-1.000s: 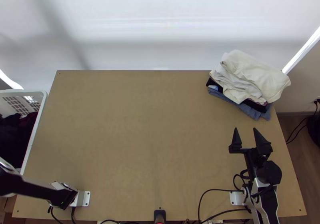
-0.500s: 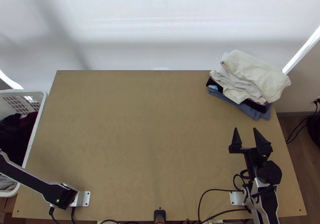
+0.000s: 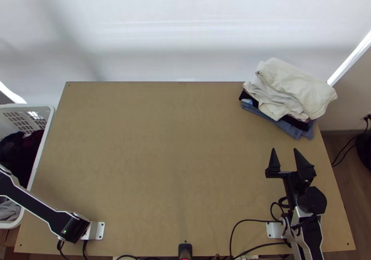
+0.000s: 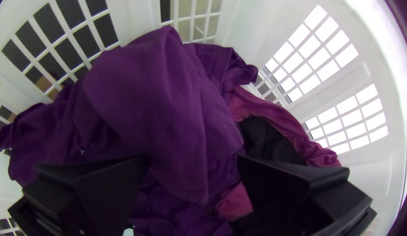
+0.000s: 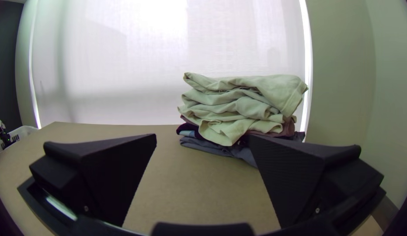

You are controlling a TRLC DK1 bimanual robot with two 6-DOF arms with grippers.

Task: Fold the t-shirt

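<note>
Both left gripper (image 4: pixel 193 158), at the nine-o'clock basket (image 3: pixel 39 158), and right gripper (image 3: pixel 284 160), at three, are gaping, the left one above overlapping purple cloth (image 4: pixel 155 91) and magenta cloth (image 4: pixel 266 109) risking double pickup.

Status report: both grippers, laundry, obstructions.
Left gripper open over bunched purple cloth in basket. Cloth ungripped; can't confirm it's the t-shirt. Right gripper open, folded stack beyond.

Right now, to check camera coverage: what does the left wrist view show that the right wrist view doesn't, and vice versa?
Left wrist view only: bunched purple cloth and magenta cloth inside the basket.
Right wrist view only: a stack of folded clothes, cream cloth on top.
Both: the white basket and an open gripper, left gripper and right gripper respectively.
</note>
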